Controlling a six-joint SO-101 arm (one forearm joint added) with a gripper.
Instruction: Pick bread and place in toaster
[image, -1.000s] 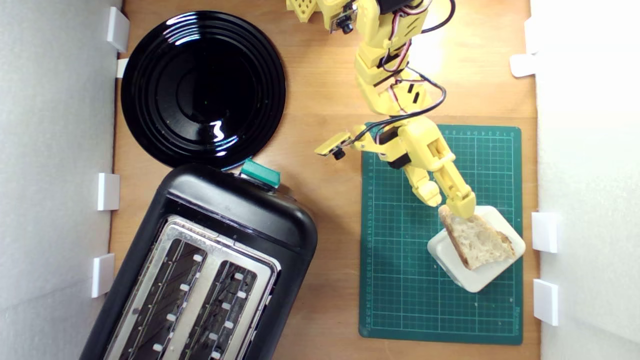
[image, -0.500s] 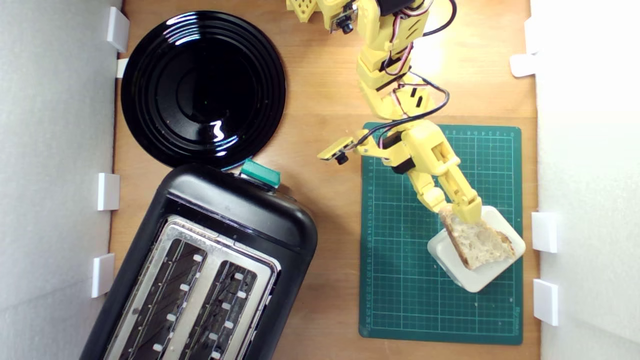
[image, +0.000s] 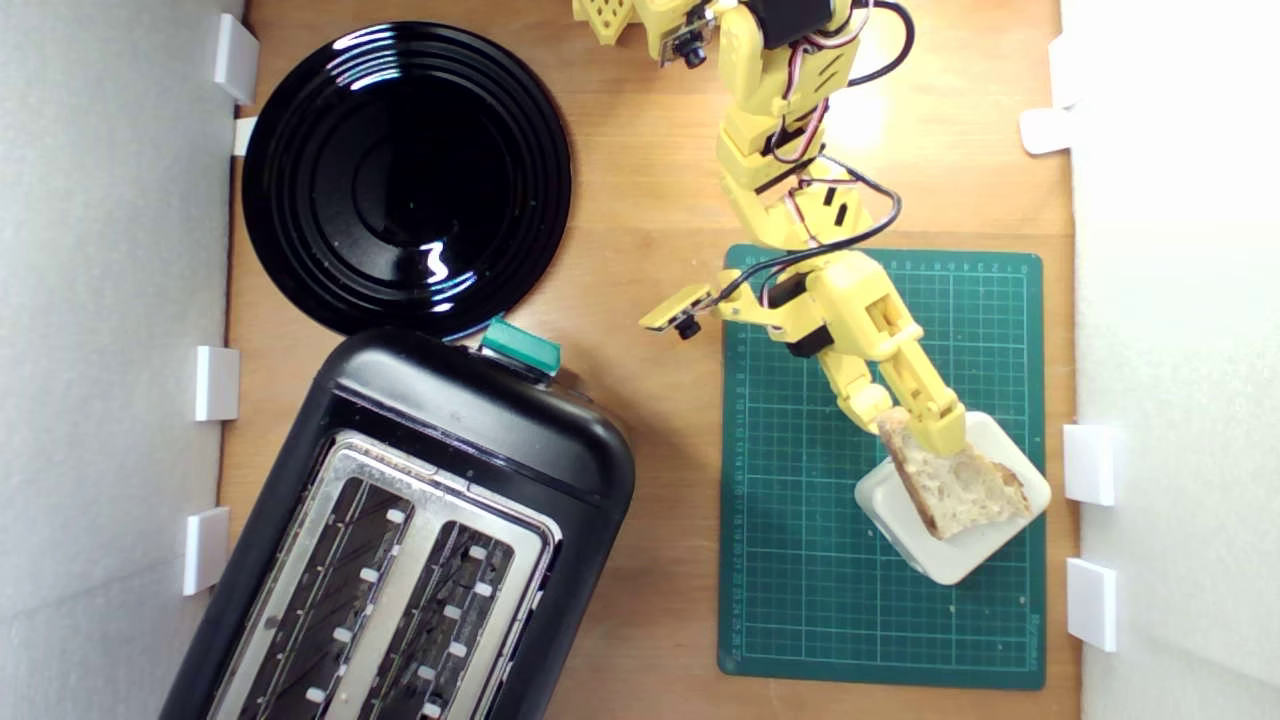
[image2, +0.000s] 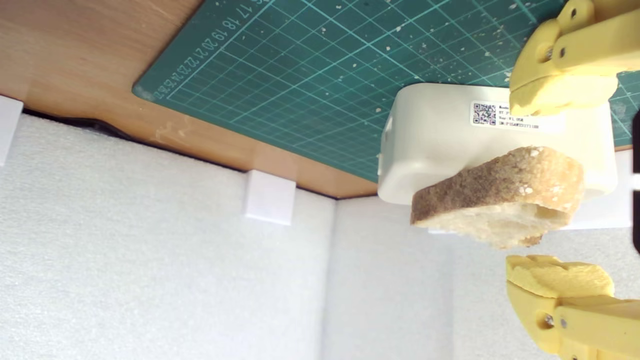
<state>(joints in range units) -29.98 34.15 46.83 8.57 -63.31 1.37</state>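
— Wooden counter (image: 640, 200), green gridded cutting mat (image: 800, 600)?
— Yes; the wedge of crusty bread (image: 955, 485) lies on a cream-white block (image: 950, 560), between the yellow tool's (image2: 555, 185) spread jaws, ungripped.

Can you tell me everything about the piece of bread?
The bread is a wedge-shaped slice with pale, holey crumb and a brown, floury crust. It lies flat on a cream-white block on the green mat, with one end sticking out past the block's edge. The yellow claw is open around that end, one finger above and one below, not squeezing it yet.
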